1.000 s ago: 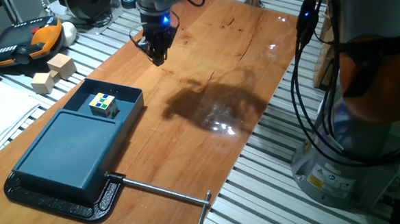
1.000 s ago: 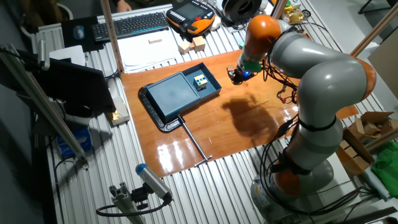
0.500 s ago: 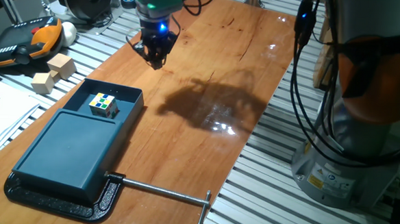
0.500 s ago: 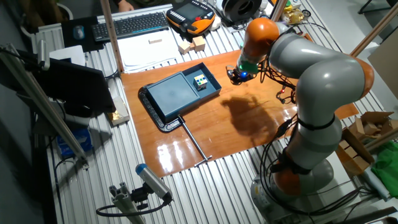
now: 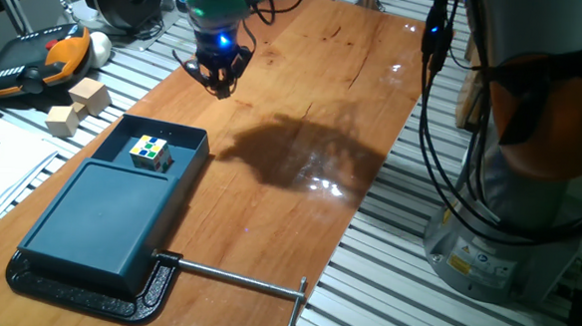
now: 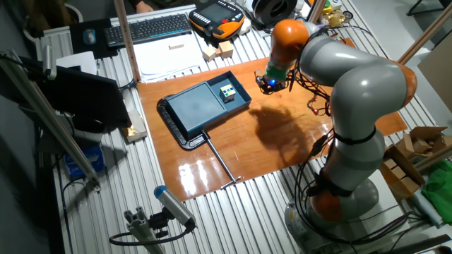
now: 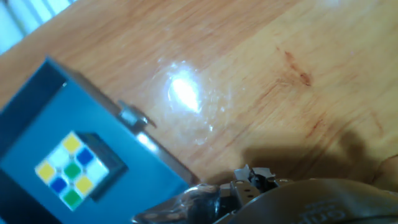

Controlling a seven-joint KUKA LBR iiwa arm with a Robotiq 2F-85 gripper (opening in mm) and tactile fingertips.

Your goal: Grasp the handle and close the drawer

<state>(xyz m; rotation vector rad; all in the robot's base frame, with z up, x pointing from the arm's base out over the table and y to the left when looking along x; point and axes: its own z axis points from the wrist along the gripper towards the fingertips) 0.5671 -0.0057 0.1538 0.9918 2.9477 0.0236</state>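
1. The shallow dark teal plastic drawer (image 5: 157, 148) sticks out of its flat teal box (image 5: 98, 218), holding a multicoloured puzzle cube (image 5: 149, 152).
2. Its narrow teal end-rim handle (image 5: 168, 129) runs left-right across the far end.
3. The two-finger gripper (image 5: 216, 77) hangs farther back and right, apart from the handle; its fingers are closed.

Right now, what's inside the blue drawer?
Inside the open drawer sits one small puzzle cube with yellow, green, blue and white squares. The drawer's back part is hidden inside the flat box.
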